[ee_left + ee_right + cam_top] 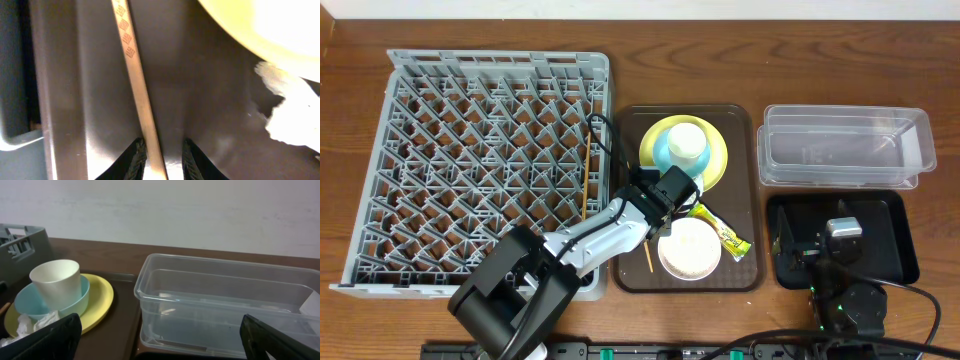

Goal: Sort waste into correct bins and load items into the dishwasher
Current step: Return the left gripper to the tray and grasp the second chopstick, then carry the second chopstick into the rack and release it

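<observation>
The left gripper (163,156) sits low over the brown tray (210,100), jaws narrowly parted astride a wooden chopstick (134,85) lying flat there, one finger against it and a gap on the other side. Near it are the yellow-green plate (260,25) and a blurred white lump, probably the tissue (287,110). The right gripper (160,347) hangs spread wide over the black tray (895,265), beside the clear tub (225,285)

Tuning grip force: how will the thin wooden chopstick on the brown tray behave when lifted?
The thin wooden chopstick looks straight and stiff, so it probably won't bend. Narrow and smooth, it may pivot or slip in the left gripper. Lying flat on the brown plastic tray, it could roll if nudged.
</observation>
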`<state>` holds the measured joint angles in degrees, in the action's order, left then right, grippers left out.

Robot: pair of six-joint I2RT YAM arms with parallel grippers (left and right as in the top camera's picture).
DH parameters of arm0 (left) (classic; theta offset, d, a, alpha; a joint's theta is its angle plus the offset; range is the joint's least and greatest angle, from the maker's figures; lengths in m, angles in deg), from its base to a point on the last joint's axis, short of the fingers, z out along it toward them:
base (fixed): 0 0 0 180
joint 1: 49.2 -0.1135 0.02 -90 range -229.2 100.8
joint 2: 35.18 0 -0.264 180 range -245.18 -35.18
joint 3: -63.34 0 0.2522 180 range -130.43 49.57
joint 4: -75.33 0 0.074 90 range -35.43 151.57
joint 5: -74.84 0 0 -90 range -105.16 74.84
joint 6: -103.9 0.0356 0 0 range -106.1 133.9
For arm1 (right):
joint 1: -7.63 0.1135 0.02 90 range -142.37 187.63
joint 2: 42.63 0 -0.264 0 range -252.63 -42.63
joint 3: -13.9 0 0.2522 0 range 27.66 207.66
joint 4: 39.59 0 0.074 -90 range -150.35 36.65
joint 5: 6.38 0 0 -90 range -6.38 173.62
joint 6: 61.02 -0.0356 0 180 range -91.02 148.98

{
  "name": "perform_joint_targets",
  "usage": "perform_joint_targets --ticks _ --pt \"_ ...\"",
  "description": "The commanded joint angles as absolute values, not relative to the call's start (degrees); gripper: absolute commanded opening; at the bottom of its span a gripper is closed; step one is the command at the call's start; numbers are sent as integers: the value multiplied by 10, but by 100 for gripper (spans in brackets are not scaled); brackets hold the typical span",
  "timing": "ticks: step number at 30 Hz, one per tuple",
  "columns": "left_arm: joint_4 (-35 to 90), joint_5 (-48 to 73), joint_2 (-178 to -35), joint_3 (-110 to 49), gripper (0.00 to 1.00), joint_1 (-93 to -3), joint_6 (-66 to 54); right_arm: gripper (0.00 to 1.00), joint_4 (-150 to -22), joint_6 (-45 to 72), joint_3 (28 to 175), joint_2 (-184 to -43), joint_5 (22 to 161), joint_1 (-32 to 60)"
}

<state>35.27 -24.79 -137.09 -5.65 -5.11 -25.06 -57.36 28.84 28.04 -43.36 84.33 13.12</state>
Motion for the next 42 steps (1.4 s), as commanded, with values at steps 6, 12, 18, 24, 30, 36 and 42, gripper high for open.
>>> perform_joint_targets --ticks 6,12,18,24,30,36,42 --pt "345 -253 -1399 -41 19 -51 -249 99 -576 290 280 -433 847 136" --pt "347 -255 -1401 -29 13 -51 -261 99 -576 290 280 -433 847 136" --pt "346 -257 -1399 -32 8 -51 -255 99 -576 290 280 -433 847 136" --pt "284 -312 -1321 -72 8 -51 -244 99 -576 290 280 -433 847 136" --pt "282 -354 -1180 -83 8 -51 -229 99 -576 290 280 -433 847 136" --pt "272 -437 -1081 -83 8 -52 -132 99 -576 290 280 -433 847 136" --pt "265 -461 -1084 -79 8 -76 -26 99 -576 290 280 -433 847 136"
